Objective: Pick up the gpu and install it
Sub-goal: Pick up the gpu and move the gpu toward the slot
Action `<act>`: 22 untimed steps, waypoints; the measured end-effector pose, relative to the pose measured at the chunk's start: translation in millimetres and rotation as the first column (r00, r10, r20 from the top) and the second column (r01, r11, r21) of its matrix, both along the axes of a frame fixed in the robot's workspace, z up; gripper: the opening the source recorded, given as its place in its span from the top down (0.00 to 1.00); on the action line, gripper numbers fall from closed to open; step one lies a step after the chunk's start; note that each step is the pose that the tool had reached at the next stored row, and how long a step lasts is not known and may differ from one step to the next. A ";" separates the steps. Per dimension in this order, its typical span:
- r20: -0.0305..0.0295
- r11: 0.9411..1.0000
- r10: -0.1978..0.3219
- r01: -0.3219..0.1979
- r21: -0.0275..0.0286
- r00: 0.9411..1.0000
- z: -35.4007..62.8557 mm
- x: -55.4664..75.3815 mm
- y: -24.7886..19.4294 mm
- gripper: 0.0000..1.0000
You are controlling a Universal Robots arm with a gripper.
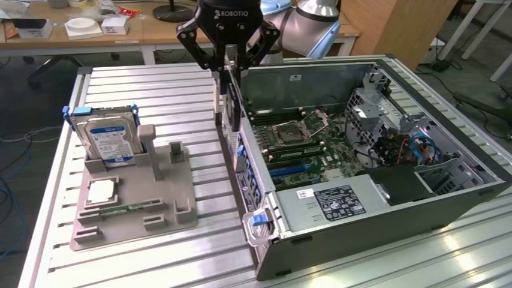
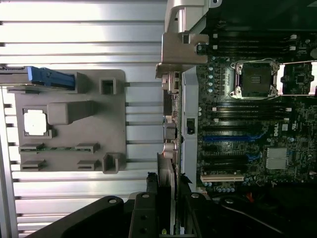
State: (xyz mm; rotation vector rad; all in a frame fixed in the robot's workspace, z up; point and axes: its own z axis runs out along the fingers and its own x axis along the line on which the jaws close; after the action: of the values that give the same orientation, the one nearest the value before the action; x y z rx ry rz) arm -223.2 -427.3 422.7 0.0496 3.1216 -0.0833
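The gpu is a thin dark card hanging on edge, its narrow metal bracket facing the exterior view's left. My gripper is shut on its upper edge and holds it over the rear wall of the open computer case, above the motherboard. In the wrist view the gpu shows edge-on between my black fingers, level with the case's rear panel. The blue expansion slots lie just beside that line; the card stands above them and touches none.
A grey holder tray on the slatted aluminium table carries a hard drive, a silver processor and a green memory stick. A power supply fills the case's near end. A desk stands behind.
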 end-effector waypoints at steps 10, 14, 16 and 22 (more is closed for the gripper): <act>0.000 1.000 0.000 0.000 0.000 1.000 0.0 8.8 0.0 0.74; 0.000 1.000 0.000 0.000 0.000 1.000 0.0 12.3 0.0 0.74; 0.000 1.000 0.000 0.000 0.000 1.000 0.0 13.4 0.0 0.74; 0.000 1.000 0.000 0.000 0.000 1.000 0.0 18.2 0.0 0.74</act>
State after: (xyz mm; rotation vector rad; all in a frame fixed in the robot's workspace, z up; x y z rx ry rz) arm -205.1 -427.3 422.7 0.0495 3.1217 -0.0833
